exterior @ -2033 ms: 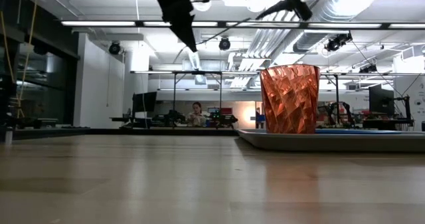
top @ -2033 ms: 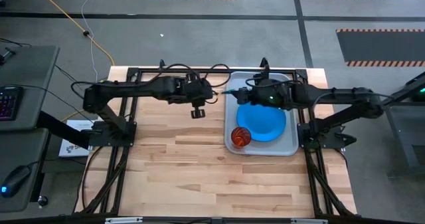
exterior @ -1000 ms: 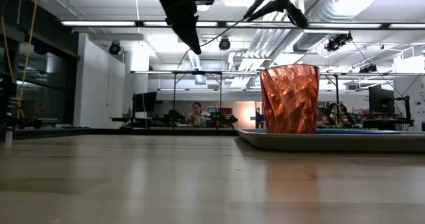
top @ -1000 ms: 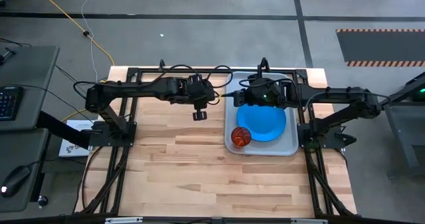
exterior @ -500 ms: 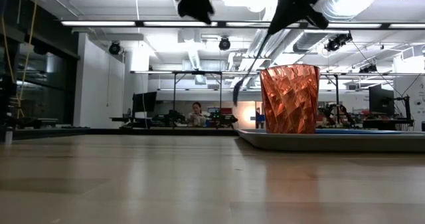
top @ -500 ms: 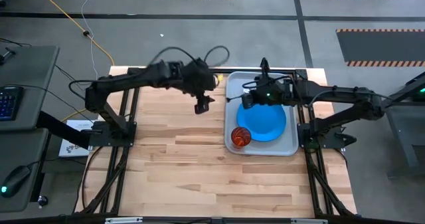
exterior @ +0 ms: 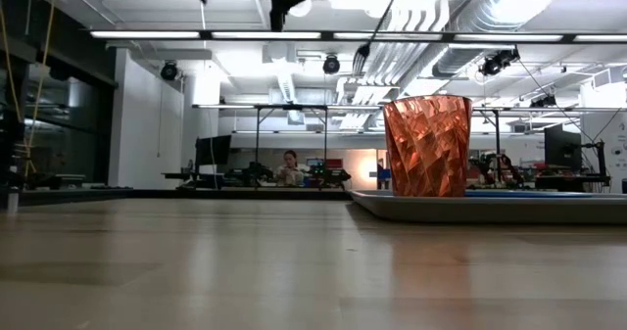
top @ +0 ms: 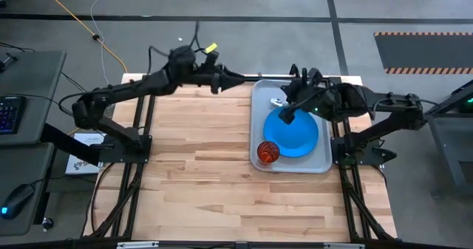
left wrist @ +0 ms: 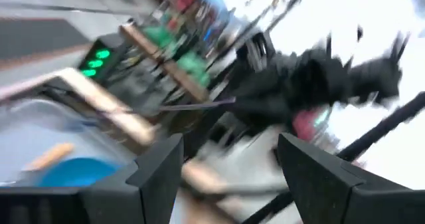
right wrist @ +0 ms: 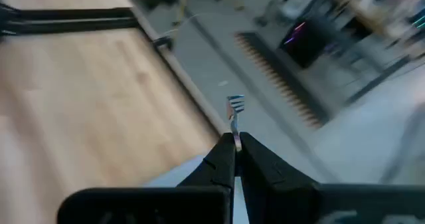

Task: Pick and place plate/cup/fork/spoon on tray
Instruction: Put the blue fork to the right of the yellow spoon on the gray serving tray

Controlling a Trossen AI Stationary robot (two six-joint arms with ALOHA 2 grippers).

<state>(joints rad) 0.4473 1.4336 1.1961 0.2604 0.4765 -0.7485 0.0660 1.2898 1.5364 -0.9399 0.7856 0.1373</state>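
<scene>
Right gripper [right wrist: 234, 139], fingers closed on the fork [right wrist: 234, 111], hovers above the tray's [top: 325, 162] upper-left corner; left gripper [left wrist: 229, 164] gapes empty.

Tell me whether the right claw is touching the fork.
Touching. In the right wrist view the right claw is pinched shut on the fork, whose head sticks out past the fingertips.

The left arm reaches across the far edge of the table toward the right, raised well above the surface, its gripper [left wrist: 226, 159] with the two dark fingers [left wrist: 157, 169] spread wide apart. The right arm extends leftward from its base on the right, and the right gripper [right wrist: 234, 141] has its fingers pressed together, pinching a thin handle.
</scene>
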